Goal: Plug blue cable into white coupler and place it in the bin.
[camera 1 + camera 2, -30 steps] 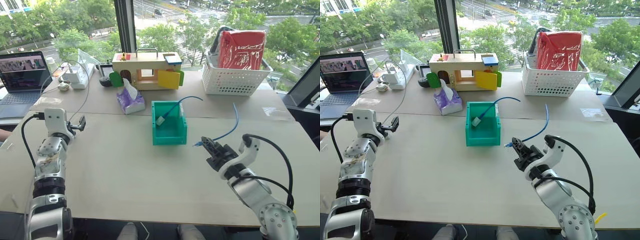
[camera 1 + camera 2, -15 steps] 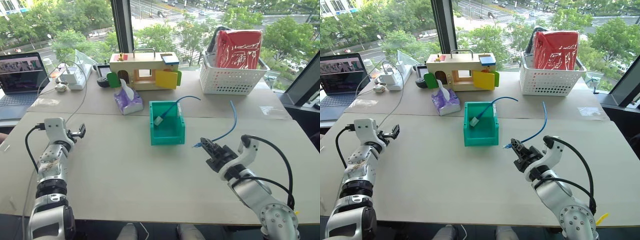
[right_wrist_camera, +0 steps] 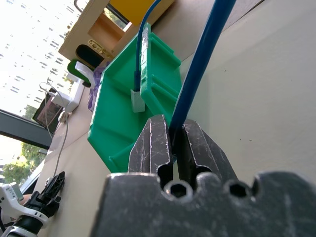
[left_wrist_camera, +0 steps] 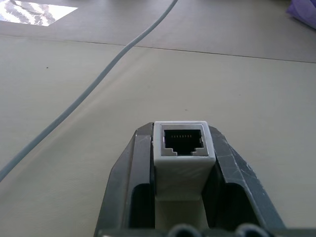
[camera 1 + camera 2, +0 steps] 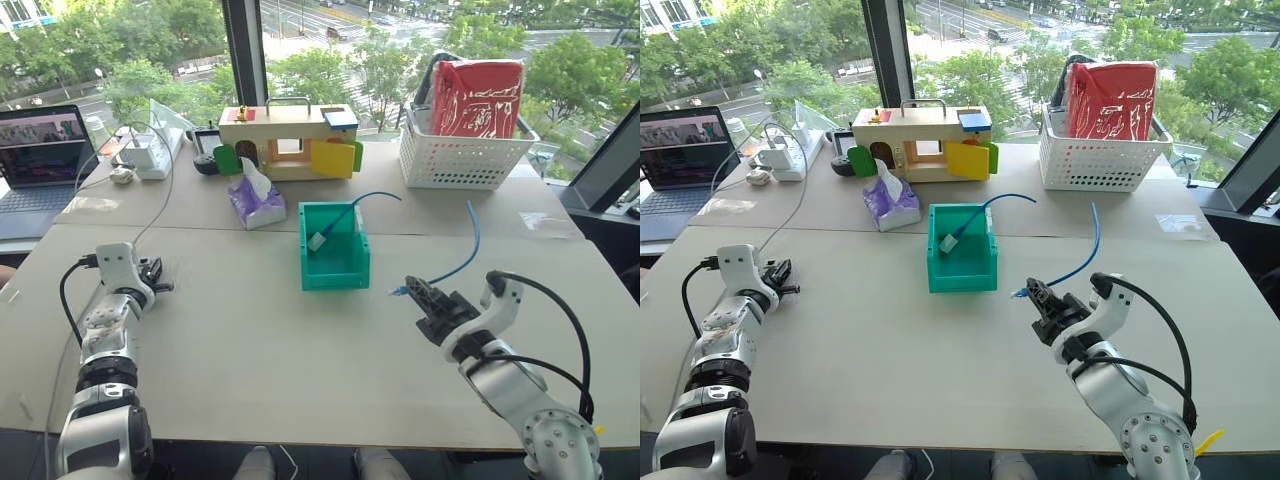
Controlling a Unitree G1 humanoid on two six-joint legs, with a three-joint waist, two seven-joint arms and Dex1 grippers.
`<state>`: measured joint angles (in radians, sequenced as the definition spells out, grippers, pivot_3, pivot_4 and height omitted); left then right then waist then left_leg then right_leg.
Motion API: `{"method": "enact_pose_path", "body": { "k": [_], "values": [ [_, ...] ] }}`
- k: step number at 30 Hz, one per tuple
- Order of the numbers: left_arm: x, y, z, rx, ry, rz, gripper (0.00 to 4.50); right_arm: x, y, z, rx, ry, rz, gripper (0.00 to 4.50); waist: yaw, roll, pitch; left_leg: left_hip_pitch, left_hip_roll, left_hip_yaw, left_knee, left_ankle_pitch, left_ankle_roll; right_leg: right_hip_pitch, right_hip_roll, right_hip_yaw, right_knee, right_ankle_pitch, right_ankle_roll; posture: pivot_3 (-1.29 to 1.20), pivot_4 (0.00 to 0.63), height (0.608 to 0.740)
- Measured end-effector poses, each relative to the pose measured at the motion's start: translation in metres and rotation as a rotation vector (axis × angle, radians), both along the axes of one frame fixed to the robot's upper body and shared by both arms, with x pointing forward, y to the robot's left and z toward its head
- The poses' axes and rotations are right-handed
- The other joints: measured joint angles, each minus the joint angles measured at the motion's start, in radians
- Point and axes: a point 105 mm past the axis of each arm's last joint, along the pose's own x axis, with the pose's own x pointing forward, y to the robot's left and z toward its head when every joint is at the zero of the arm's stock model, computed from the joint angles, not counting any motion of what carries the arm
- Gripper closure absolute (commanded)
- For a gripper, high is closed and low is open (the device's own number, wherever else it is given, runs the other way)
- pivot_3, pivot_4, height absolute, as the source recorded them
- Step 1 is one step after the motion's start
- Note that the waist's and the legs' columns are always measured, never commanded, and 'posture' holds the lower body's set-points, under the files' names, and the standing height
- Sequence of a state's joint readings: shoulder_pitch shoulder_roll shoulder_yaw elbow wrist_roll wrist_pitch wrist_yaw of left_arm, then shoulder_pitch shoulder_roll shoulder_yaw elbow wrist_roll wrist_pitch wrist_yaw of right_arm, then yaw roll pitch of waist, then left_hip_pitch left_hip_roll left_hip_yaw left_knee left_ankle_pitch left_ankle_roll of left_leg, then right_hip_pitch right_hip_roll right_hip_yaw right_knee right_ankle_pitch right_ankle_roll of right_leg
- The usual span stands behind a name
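Your left hand (image 4: 180, 163) has dropped to the desk (image 5: 300, 340) and clamped on the white coupler (image 4: 183, 148). Your right hand (image 5: 425, 298) pinches the blue cable (image 5: 465, 250) beside the bin (image 5: 335, 262); next, bring plug to socket.

It looks like an office high above a street, with a laptop (image 5: 42, 150), a power strip (image 5: 150, 152) and large windows (image 5: 330, 50).

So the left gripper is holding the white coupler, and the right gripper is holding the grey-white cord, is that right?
Not quite. The left gripper does hold the white coupler, but the right gripper is shut on the blue cable, not the grey-white cord. The right wrist view shows the blue cable running up from between its fingers.
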<state>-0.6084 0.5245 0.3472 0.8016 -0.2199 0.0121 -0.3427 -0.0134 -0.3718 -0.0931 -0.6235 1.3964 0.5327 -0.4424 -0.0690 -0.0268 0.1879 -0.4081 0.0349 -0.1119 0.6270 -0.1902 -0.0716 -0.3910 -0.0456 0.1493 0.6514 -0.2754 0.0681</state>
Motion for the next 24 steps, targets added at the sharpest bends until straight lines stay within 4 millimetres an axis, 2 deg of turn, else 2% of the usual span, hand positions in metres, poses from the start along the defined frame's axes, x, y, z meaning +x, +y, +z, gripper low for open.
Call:
{"method": "enact_pose_path", "body": {
  "k": [6,10,13,15,18,21,24],
  "values": [
    [0.012,-0.057,0.047,0.071,-0.122,-0.293,3.80,0.000,0.001,0.001,0.003,-0.007,-0.002,4.50,0.001,0.000,0.000,0.000,0.000,0.000,0.000,0.000,0.000,0.000,0.000,0.000,0.000,0.000,0.000,0.00,0.150,0.740],
    [0.008,-0.120,0.089,0.030,-0.218,-0.614,3.80,0.000,0.000,0.003,0.019,-0.017,-0.018,4.50,0.000,0.000,0.000,0.000,0.000,0.000,0.000,0.000,0.000,0.000,0.000,0.000,0.000,0.000,0.000,0.00,0.150,0.740],
    [-0.012,-0.168,0.115,0.032,-0.237,-0.885,3.80,0.001,-0.002,0.005,0.026,-0.033,-0.044,4.50,-0.005,0.000,0.000,0.000,0.000,0.000,0.000,0.000,0.000,0.000,0.000,0.000,0.000,0.000,0.000,0.00,0.150,0.740],
    [-0.031,-0.202,0.116,0.045,-0.189,-1.079,3.80,0.002,-0.008,0.008,0.026,-0.052,-0.075,4.50,-0.005,0.000,0.000,0.001,0.000,0.000,-0.001,0.000,0.000,0.000,0.000,0.000,0.000,0.000,0.000,0.00,0.150,0.740],
    [-0.053,-0.233,0.107,0.076,-0.093,-1.262,3.80,0.003,-0.015,0.013,0.032,-0.076,-0.118,4.50,-0.007,0.000,0.000,0.001,0.000,0.000,0.000,0.000,0.000,0.000,0.001,0.001,0.001,0.000,0.000,0.00,0.150,0.740],
    [-0.055,-0.246,0.095,0.120,-0.015,-1.291,3.80,0.003,-0.019,0.017,0.040,-0.100,-0.153,4.50,-0.004,0.000,0.000,0.002,0.000,0.000,0.000,0.000,0.000,0.000,0.001,0.001,0.004,-0.001,0.000,0.00,0.150,0.740],
    [-0.055,-0.263,0.085,0.156,0.040,-1.324,3.80,0.000,-0.023,0.024,0.046,-0.137,-0.189,4.50,-0.001,0.000,0.000,0.001,0.000,0.000,0.000,0.000,0.000,0.000,0.001,0.001,0.003,-0.005,0.006,0.00,0.150,0.740]
  ]
}}
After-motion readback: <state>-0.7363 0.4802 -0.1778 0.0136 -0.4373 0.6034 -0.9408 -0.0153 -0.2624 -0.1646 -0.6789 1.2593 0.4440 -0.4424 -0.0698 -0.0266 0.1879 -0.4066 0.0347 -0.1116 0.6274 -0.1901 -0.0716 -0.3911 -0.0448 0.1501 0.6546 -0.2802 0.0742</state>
